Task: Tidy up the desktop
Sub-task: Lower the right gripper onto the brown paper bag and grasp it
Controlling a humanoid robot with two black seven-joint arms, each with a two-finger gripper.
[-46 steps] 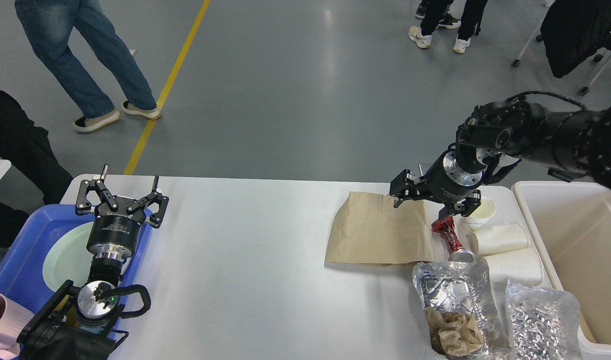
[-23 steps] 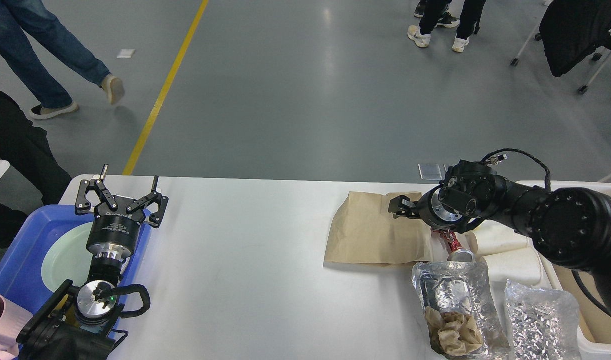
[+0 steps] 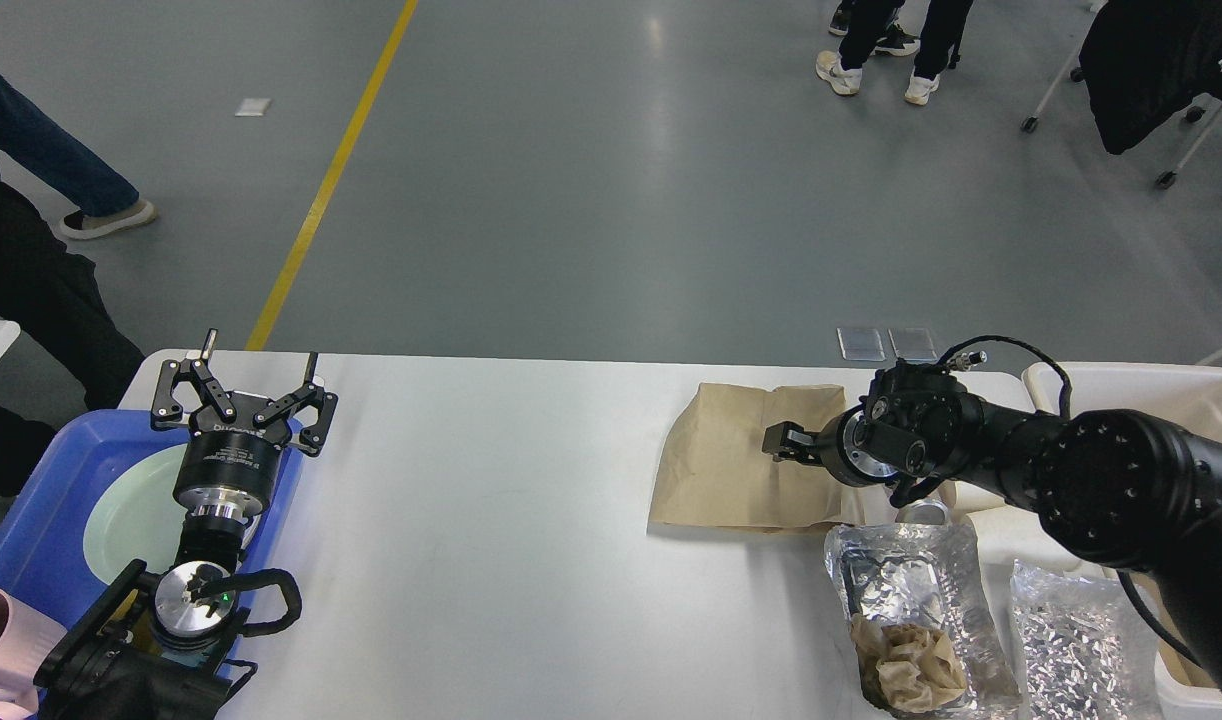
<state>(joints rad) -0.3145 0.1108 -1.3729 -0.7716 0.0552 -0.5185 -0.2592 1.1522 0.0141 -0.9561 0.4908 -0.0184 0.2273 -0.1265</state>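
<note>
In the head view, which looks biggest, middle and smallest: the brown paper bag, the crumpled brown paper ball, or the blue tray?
1. Blue tray, though partly cut off and closer to the camera.
2. Brown paper bag.
3. Crumpled brown paper ball, clearly smallest.

Paper bag (image 3: 736,465) on desktop (image 3: 491,520) right, tray (image 3: 31,520) left, bin (image 3: 1171,385) far right

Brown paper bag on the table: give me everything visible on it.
The flat brown kraft-paper bag lies creased on the large white desktop, right of centre. Its upper edge shows a notch or fold. The right end effector is low over its right part; contact cannot be confirmed. Its lower right corner meets a crumpled silver foil tray.
</note>
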